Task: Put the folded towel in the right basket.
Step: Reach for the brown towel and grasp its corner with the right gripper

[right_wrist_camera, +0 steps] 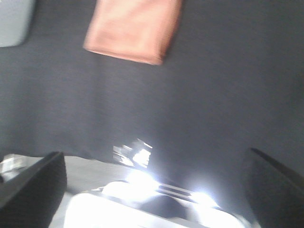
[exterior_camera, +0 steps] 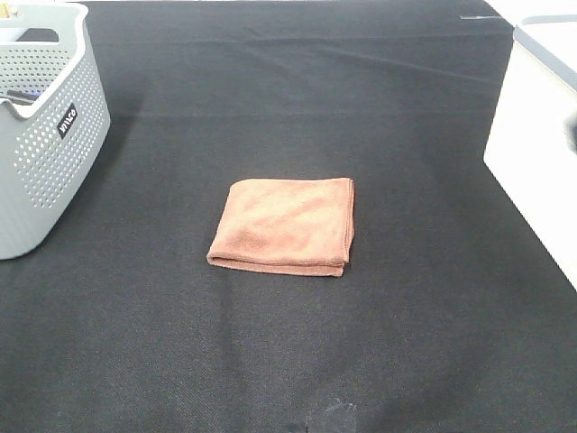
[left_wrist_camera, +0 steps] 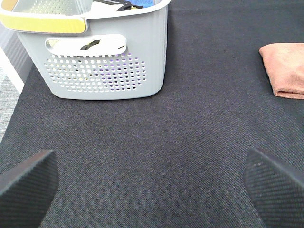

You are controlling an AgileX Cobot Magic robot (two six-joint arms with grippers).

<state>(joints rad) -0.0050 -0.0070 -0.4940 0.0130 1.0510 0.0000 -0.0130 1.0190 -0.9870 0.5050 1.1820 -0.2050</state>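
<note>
A folded orange-brown towel (exterior_camera: 285, 225) lies flat on the black table cloth near the middle. It also shows in the left wrist view (left_wrist_camera: 287, 69) and, blurred, in the right wrist view (right_wrist_camera: 133, 28). The white right basket (exterior_camera: 536, 153) stands at the table's right edge, partly cut off by the frame. Neither arm shows in the exterior high view. My left gripper (left_wrist_camera: 152, 185) is open and empty over bare cloth, well away from the towel. My right gripper (right_wrist_camera: 152, 185) is open and empty, also far from the towel.
A grey perforated basket (exterior_camera: 45, 135) with items inside stands at the far left, close ahead in the left wrist view (left_wrist_camera: 104, 61). A bright white glossy surface (right_wrist_camera: 142, 199) lies under my right gripper. The black cloth (exterior_camera: 288, 361) covers the table.
</note>
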